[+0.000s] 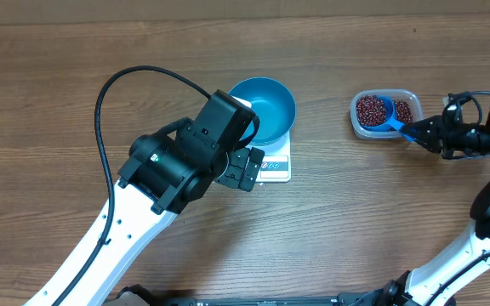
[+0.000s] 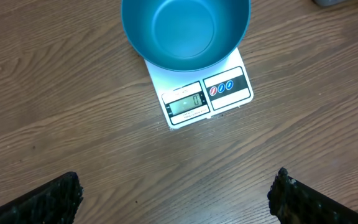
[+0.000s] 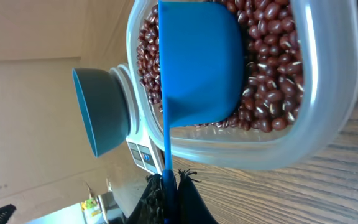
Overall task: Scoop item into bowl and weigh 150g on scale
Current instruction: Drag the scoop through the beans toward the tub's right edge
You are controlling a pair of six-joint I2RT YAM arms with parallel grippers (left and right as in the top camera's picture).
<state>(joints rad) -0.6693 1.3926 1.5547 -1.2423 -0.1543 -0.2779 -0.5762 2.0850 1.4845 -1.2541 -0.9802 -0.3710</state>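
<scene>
The teal-blue bowl (image 1: pixel 268 106) (image 2: pixel 185 31) stands empty on the white scale (image 1: pixel 277 167) (image 2: pixel 207 93), whose display reads zero. My left gripper (image 1: pixel 245 168) (image 2: pixel 178 186) hovers open just in front of the scale with nothing between its fingers (image 2: pixel 55 199). Dark red beans (image 1: pixel 402 110) (image 3: pixel 272 74) fill a clear tub (image 1: pixel 357 126) (image 3: pixel 316 124) at the right. My right gripper (image 1: pixel 419 132) (image 3: pixel 169 186) is shut on the handle of a bright-blue scoop (image 1: pixel 388 119) (image 3: pixel 197 62), whose cup sits down in the beans. The right wrist view also catches the bowl (image 3: pixel 101 112) and scale (image 3: pixel 138 152) beyond the tub.
The wooden table (image 1: pixel 356 221) carries only the scale with the bowl and the tub. The left arm's black cable (image 1: pixel 100 110) loops over the table left of the bowl.
</scene>
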